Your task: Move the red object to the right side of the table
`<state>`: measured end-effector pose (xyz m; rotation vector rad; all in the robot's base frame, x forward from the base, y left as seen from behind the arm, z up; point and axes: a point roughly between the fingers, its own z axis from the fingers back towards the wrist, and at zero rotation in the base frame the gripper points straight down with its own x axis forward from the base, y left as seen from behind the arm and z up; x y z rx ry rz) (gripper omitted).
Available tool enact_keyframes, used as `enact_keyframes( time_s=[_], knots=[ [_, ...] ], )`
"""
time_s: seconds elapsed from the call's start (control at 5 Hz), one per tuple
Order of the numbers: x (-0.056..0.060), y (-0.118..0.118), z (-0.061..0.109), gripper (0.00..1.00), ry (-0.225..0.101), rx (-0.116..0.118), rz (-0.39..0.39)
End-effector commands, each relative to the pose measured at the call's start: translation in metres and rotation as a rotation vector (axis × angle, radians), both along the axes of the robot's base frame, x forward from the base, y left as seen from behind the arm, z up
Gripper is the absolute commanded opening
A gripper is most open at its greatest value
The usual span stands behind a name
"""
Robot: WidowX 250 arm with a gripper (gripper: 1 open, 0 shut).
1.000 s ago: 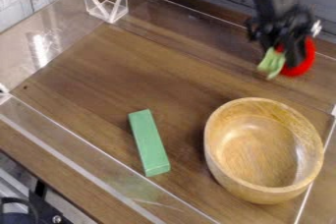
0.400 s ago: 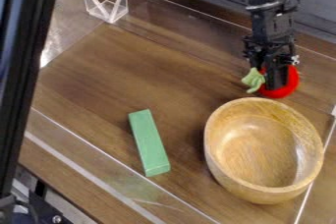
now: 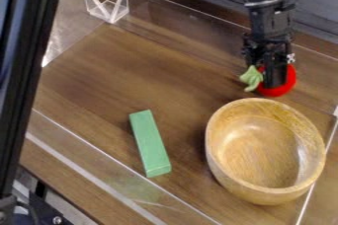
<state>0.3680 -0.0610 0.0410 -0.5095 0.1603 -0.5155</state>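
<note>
One red object (image 3: 276,80), one green block (image 3: 149,142) and one wooden bowl (image 3: 266,148) sit on the table (image 3: 119,76). The hand (image 3: 270,69) stands over the red object at the right side, just behind the bowl; its fingers grip the object. Since a second ago, both have dropped lower and leftward. The acrylic wall (image 3: 50,43) leaves the centre open.
</note>
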Motion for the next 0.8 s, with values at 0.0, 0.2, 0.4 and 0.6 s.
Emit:
enact_keyframes(
  time_s=[0.0,0.2,0.4,0.6],
  knots=[
    [0.004,0.001,0.029,1.0,-0.071,0.003,0.013],
    [0.002,0.0,0.039,1.0,-0.082,0.014,0.018],
    [0.001,0.001,0.056,1.0,-0.097,0.027,0.046],
    [0.0,0.003,0.072,1.0,-0.11,0.032,0.075]
  ],
)
